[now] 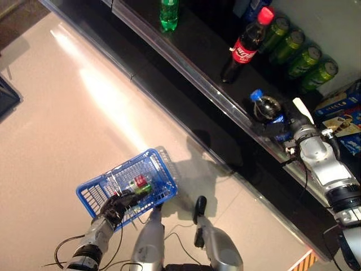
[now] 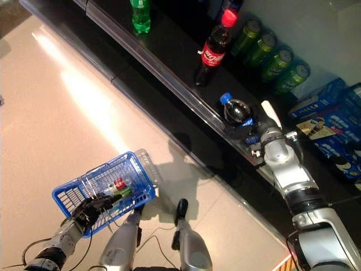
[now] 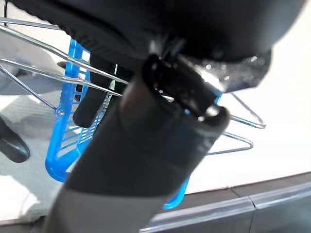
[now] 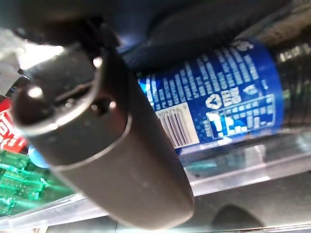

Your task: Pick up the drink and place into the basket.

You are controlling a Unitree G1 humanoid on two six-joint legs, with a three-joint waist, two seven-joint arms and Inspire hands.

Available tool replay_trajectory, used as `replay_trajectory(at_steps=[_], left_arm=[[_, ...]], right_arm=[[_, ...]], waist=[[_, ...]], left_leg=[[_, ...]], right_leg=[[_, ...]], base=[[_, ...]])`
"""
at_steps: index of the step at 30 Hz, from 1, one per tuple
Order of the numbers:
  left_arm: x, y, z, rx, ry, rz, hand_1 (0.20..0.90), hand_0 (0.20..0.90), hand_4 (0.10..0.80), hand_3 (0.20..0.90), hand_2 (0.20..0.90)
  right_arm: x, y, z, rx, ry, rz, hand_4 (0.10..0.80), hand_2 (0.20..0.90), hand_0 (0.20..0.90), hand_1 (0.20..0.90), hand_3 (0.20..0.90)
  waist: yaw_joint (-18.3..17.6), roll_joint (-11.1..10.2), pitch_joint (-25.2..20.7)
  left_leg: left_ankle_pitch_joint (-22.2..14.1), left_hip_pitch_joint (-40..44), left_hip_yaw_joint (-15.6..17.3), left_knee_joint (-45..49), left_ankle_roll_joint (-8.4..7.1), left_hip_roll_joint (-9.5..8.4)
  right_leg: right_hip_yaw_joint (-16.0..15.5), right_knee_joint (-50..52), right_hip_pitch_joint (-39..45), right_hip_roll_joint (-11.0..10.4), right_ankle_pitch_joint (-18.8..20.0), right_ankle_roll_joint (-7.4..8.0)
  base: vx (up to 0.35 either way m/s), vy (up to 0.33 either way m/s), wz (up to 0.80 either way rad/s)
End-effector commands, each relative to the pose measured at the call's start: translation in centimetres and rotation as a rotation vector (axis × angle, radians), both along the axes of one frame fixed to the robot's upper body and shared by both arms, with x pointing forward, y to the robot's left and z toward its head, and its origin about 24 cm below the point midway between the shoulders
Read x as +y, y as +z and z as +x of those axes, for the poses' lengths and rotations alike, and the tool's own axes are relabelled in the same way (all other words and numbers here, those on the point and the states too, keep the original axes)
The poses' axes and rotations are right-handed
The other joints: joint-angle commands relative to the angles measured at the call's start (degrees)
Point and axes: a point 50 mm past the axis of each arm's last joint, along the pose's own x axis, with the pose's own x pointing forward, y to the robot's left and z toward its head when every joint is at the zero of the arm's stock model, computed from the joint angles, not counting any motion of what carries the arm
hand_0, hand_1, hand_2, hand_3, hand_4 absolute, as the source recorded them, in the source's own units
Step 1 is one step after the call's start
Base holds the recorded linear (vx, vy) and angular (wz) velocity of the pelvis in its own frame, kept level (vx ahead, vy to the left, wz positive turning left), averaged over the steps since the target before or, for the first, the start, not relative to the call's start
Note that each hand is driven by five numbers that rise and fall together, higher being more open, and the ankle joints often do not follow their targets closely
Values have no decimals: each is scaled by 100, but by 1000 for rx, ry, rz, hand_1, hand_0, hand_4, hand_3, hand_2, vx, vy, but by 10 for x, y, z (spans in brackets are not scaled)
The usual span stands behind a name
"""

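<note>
With right hand [image 2: 265,129] fingers wrapped on dark blue-capped, blue-labelled plastic bottle [image 1: 265,107] at shelf edge [image 1: 225,101], left hand [image 1: 115,204] clamping blue wire basket [image 1: 93,189] handle: loose grasp risks slip during lift.

- Floor [image 1: 73,107]: pale glossy tiles, bright streak of glare running from far left toward the middle.
- Long black shelf [image 1: 192,51] crosses diagonally from far left to near right, clear strip along its front edge.
- Dark base panel below the shelf, meeting the floor.
- Pale wall [image 1: 333,22] behind the shelf, far right.
</note>
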Motion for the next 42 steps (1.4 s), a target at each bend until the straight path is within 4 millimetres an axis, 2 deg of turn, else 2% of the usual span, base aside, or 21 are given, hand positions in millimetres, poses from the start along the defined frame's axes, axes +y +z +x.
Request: replay_trajectory(at_steps=[1,8,16,22,29,30,32,42], left_arm=[[5,15,3,-176,-1,47,300,300,100,200,300],[0,12,-2,-193,24,-1,300,300,100,200,300],[-5,21,3,-283,44,-73,300,300,100,200,300],[-15,37,12,-407,8,-146,300,300,100,200,300],[-36,73,28,-609,-102,-241,300,300,100,200,300],[-37,74,28,-611,-103,-242,300,300,100,200,300],[-45,91,35,-688,-144,-280,300,300,100,200,300],[-67,140,45,-882,-266,-377,300,300,100,200,300]], right_arm=[[-13,62,-12,-295,-25,-114,100,300,300,300,200],[-6,50,-26,-294,26,-117,100,300,300,300,200],[2,49,-38,-319,97,-94,100,300,300,300,200],[13,49,-45,-360,158,-47,100,300,300,300,200],[36,48,-46,-409,248,87,100,300,300,300,200],[36,48,-46,-407,248,87,100,300,300,300,200],[47,47,-47,-429,295,141,100,300,300,300,200],[79,41,-49,-455,450,336,100,300,300,300,200]], waist=[[-100,206,-1618],[-169,201,-2109],[-161,209,-2268],[-69,231,-2280],[178,244,-2260],[180,243,-2260],[261,248,-2267],[449,259,-2329]], left_leg=[[-667,349,452,96,-142,-11],[-701,646,573,-21,-179,2],[-745,844,583,-21,-156,-9],[-759,946,470,-21,-135,-41],[-740,962,334,-21,-123,-77],[-740,962,332,-21,-123,-77],[-724,942,292,-21,-115,-88],[-686,911,218,-21,-78,-113]], right_leg=[[93,209,-95,-84,-115,495],[-25,48,270,-29,-147,453],[-153,82,513,28,-257,380],[-276,91,682,42,-307,345],[-497,12,848,11,-296,346],[-500,10,850,10,-295,347],[-556,-14,874,-6,-285,358],[-706,-14,933,-38,-297,377]], base=[[78,37,-2],[82,40,-1],[20,22,-2],[4,4,-1],[-3,-5,10],[-9,-4,7],[-13,-3,7],[2,-2,6]])
